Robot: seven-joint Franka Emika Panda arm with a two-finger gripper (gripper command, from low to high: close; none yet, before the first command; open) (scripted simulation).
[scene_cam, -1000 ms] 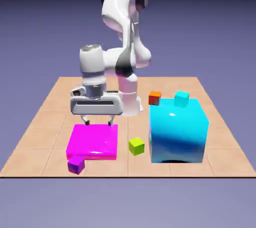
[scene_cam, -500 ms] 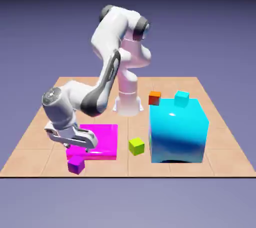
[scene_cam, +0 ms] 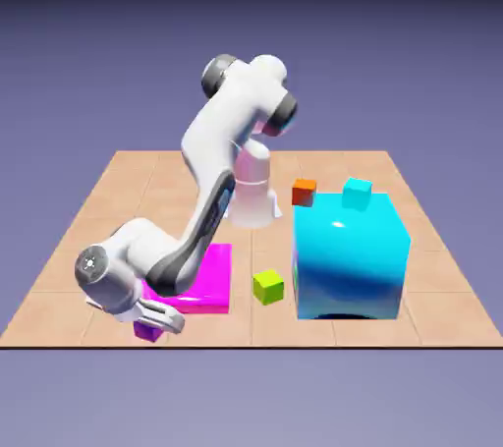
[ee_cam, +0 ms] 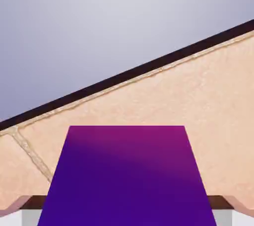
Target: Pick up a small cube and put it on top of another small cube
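Observation:
The small purple cube (scene_cam: 146, 333) sits on the tiled table by the front left corner of the magenta slab, mostly hidden by my hand. My gripper (scene_cam: 157, 322) is lowered over it and shut on it. In the hand view the purple cube (ee_cam: 127, 180) fills the lower middle, and a grey fingertip (ee_cam: 29, 217) shows at each bottom corner beside it. The lime cube (scene_cam: 267, 286) stands free on the table to the exterior view's right of the slab, apart from the gripper.
The flat magenta slab (scene_cam: 210, 273) lies just behind my hand. A big glossy cyan cube (scene_cam: 349, 258) stands right of the lime cube, with a small cyan cube (scene_cam: 357, 194) on top. A small orange cube (scene_cam: 304, 192) sits behind. The table's front edge (scene_cam: 246, 345) is close.
The arm swung from above the slab's back edge down to the purple cube at the front left. The jaws, wide open before, have closed on that cube.

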